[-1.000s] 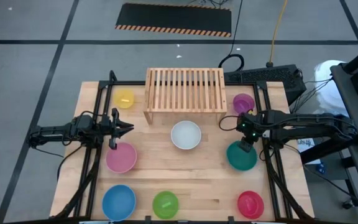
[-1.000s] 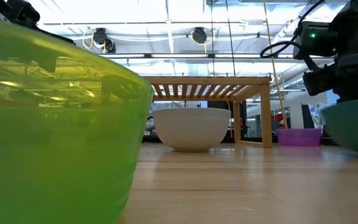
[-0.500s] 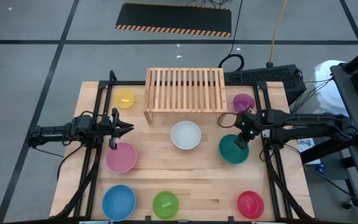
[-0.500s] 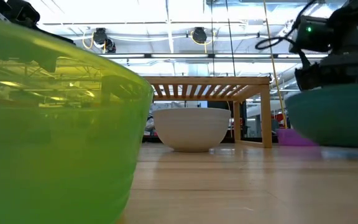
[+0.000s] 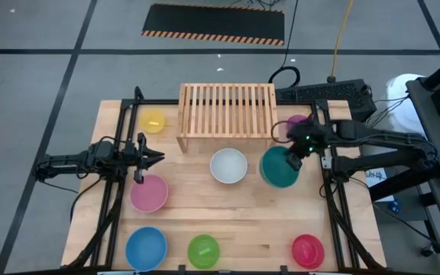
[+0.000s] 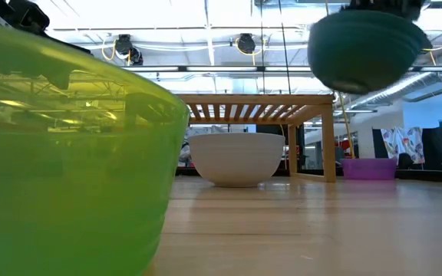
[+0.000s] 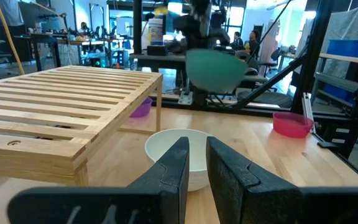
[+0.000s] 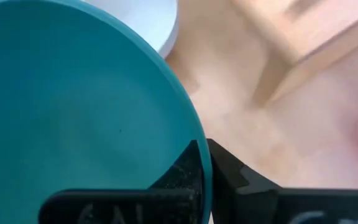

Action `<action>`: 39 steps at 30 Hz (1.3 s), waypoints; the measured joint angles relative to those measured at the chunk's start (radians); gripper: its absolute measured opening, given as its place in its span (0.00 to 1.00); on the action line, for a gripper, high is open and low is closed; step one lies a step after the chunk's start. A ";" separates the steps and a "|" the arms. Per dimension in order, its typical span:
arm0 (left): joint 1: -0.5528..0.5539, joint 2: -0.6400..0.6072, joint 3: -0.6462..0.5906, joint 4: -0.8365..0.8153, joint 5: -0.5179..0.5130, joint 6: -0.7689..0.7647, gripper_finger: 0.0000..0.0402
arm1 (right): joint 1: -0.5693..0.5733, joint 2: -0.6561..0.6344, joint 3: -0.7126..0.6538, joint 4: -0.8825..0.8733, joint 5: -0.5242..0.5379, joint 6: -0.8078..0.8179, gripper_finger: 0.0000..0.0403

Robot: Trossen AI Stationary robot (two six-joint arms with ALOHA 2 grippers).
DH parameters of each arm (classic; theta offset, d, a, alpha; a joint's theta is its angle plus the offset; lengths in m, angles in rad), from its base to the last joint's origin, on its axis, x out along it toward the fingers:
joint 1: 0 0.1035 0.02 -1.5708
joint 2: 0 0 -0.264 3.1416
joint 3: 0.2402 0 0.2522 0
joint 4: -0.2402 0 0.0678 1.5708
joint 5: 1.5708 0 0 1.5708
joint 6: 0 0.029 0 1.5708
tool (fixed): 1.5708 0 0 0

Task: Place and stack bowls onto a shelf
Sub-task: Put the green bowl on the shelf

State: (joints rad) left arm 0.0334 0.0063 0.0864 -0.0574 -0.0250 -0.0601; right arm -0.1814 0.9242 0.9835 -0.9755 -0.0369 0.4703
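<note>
My right gripper [image 5: 295, 153] is shut on the teal bowl [image 5: 279, 167], which hangs in the air [image 6: 367, 50] just off the right front corner of the light-wood shelf [image 5: 227, 111]. The white bowl [image 5: 228, 166] sits on its base in front of the shelf. On the table also stand the pink [image 5: 149, 192], blue [image 5: 146, 248], lime green [image 5: 203, 250], red [image 5: 308, 250] and yellow [image 5: 153, 121] bowls, and the purple one [image 5: 296, 121], half hidden by the arm. My left gripper [image 5: 155, 157] waits at the left, level, its fingers [image 7: 182, 171] a narrow gap apart with nothing between. My right gripper pinches the teal bowl's rim [image 8: 205, 163] on its far-right side, one finger inside the bowl and one outside. The fingers slant down from the table's right. The bowl hangs below them, mouth up and slightly tilted, lifted clear of the table [image 6: 367, 50].
The shelf's slatted top carries nothing. The black frame rails [image 5: 328, 191] run along both sides of the table. Bare wood lies between the white bowl and the near row of bowls.
My right gripper has risen and swung toward the far left, toward the shelf, tipping less steeply down. The teal bowl has gone with it: it stood on the table at the right, and now hangs above the height of the shelf's top.
</note>
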 joint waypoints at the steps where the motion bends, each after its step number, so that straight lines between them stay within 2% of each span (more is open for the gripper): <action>1: 0.000 0.000 0.000 0.000 0.000 0.000 0.15 | 0.000 0.010 0.039 -0.023 0.017 -0.014 0.00; 7: 0.000 0.000 0.000 0.000 0.000 0.000 0.15 | 0.000 0.095 0.267 -0.102 0.087 -0.130 0.00; 11: 0.000 0.000 0.000 0.000 0.000 -0.001 0.15 | -0.013 0.178 0.405 -0.135 0.099 -0.232 0.00; 16: 0.000 0.000 0.000 0.001 0.000 -0.006 0.15 | -0.045 0.292 0.555 -0.143 0.176 -0.332 0.00; 29: 0.000 0.000 0.000 0.001 0.000 -0.054 0.15 | -0.150 0.540 0.823 -0.134 0.165 -0.532 0.00; 34: 0.000 0.000 0.000 0.001 0.000 -0.054 0.15 | -0.179 0.621 0.917 -0.136 0.095 -0.582 0.00; 39: 0.000 0.000 0.000 0.001 0.000 -0.054 0.15 | -0.202 0.701 1.026 -0.123 0.084 -0.606 0.00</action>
State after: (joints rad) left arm 0.0332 0.0063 0.0864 -0.0559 -0.0250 -0.1139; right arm -0.3832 1.6250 2.0092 -1.0985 0.0467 -0.1361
